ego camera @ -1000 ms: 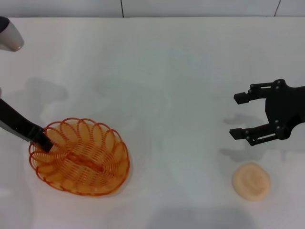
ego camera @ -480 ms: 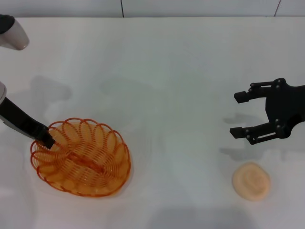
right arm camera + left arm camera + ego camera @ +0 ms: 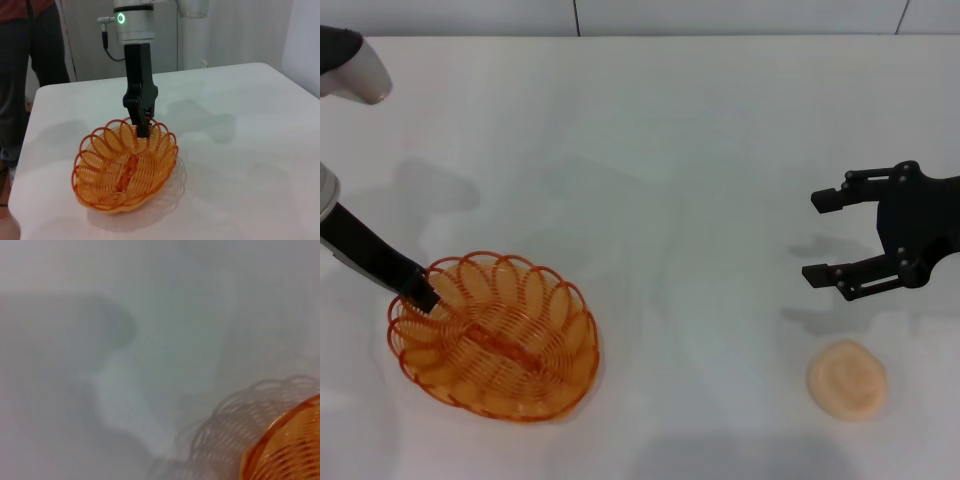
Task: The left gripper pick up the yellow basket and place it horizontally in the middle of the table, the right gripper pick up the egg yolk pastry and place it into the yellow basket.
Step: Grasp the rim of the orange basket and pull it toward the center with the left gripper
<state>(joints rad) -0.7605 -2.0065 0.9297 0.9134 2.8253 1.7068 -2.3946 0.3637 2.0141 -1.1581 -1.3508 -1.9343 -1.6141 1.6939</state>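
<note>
The yellow basket (image 3: 495, 340) is at the front left of the white table (image 3: 670, 150). My left gripper (image 3: 418, 292) is shut on its far-left rim. In the right wrist view the basket (image 3: 125, 167) hangs tilted a little above the table with its shadow beneath, and the left gripper (image 3: 142, 127) clamps its far rim. A part of the basket (image 3: 290, 445) shows in the left wrist view. The egg yolk pastry (image 3: 847, 379) lies at the front right. My right gripper (image 3: 812, 240) is open and empty, just behind the pastry.
A person (image 3: 25, 50) stands beyond the table's far corner in the right wrist view. The table's far edge (image 3: 620, 37) meets a tiled wall.
My left gripper has closed on the basket's rim. The right gripper and the pastry have not moved.
</note>
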